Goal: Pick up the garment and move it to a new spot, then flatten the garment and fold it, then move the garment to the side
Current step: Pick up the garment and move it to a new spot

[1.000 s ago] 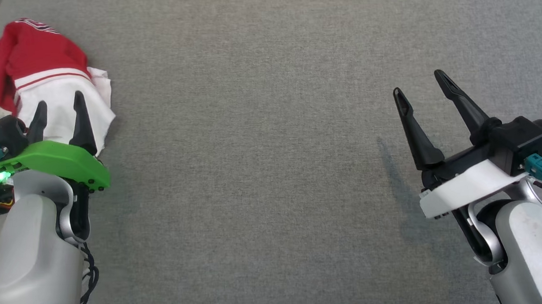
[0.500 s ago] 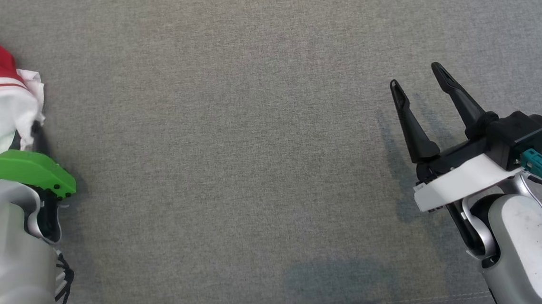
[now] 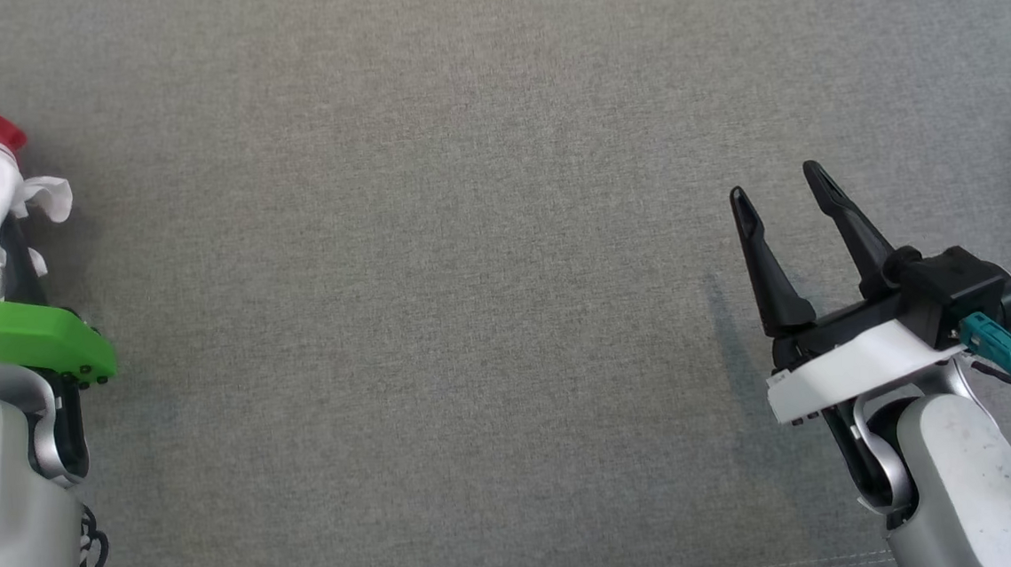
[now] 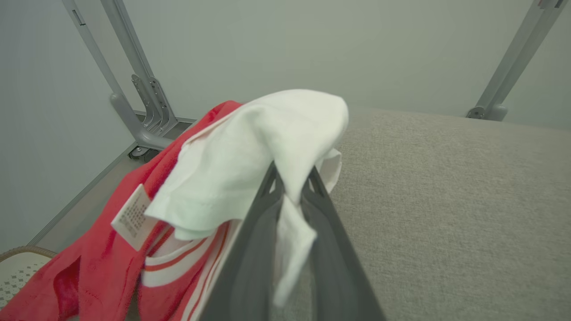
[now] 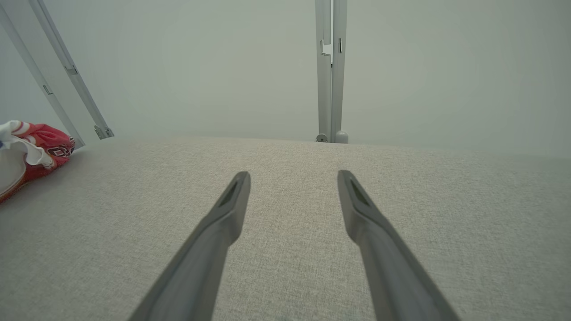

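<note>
While the right gripper (image 3: 774,183) gapes, the left gripper (image 4: 292,176) pinches the garment (image 4: 250,142).

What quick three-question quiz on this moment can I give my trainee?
1. True or false: the right gripper stands open with nothing between its fingers.
2. Which part of the garment does the left gripper pinch? A white fabric, B red fabric, C label.
3. Fill in: in the head view the garment sits at the far ___ edge.
Key: 1 true; 2 A; 3 left.
</note>
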Robot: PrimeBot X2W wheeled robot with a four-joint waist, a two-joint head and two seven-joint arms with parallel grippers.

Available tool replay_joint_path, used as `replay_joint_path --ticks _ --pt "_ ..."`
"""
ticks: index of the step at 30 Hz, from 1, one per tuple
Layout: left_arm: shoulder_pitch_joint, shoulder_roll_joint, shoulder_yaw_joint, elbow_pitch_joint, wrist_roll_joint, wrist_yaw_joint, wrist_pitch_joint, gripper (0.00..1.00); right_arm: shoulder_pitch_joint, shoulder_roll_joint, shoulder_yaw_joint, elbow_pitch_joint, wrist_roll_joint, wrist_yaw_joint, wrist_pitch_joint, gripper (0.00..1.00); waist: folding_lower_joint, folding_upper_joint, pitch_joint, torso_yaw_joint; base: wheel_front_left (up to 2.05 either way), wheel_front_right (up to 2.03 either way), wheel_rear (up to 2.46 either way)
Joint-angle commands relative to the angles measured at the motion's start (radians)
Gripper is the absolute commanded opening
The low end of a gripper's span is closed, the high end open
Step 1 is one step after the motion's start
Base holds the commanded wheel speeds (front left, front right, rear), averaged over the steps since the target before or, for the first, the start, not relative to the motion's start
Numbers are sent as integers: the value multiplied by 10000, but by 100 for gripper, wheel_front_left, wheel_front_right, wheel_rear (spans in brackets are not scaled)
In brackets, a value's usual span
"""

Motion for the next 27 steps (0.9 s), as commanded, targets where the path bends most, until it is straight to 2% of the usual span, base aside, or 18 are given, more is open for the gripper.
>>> replay_joint_path --ticks 1,4,5,9,13,17,22,27 --pt "667 126 196 -1166 354 321 -45 0 231 51 -63 71 29 -15 -103 100 -1 0 -716 -146 0 0 0" --pt "1729 222 376 -2993 758 875 -41 0 416 139 -94 143 66 -15 -174 100 -1 0 -1138 -294 0 0 0" --pt "1729 222 376 -2993 758 875 -41 0 416 139 -94 143 66 -15 -174 100 -1 0 -1138 -294 0 0 0" --pt "3147 388 454 -5571 1024 1614 111 0 682 223 -169 152 97 -15 -283 100 -1 0 -1560 -608 0 0 0" --pt "4418 483 337 -8076 1355 2284 735 0 829 311 -238 24 120 -15 -319 100 -1 0 -1688 -982 0 0 0" --pt "5248 424 81 -9856 1553 2738 1315 0 836 373 -276 -42 76 -15 -334 100 -1 0 -1673 -1495 0 0 0" --pt "5259 167 -742 -10742 1830 2672 1786 0 771 383 -317 -100 36 -15 -327 100 -1 0 -1604 -2225 0 0 0" --pt "4489 -326 -1561 -10430 1996 2335 1724 0 660 421 -269 -164 129 -15 -329 100 -1 0 -1351 -3137 0 0 0"
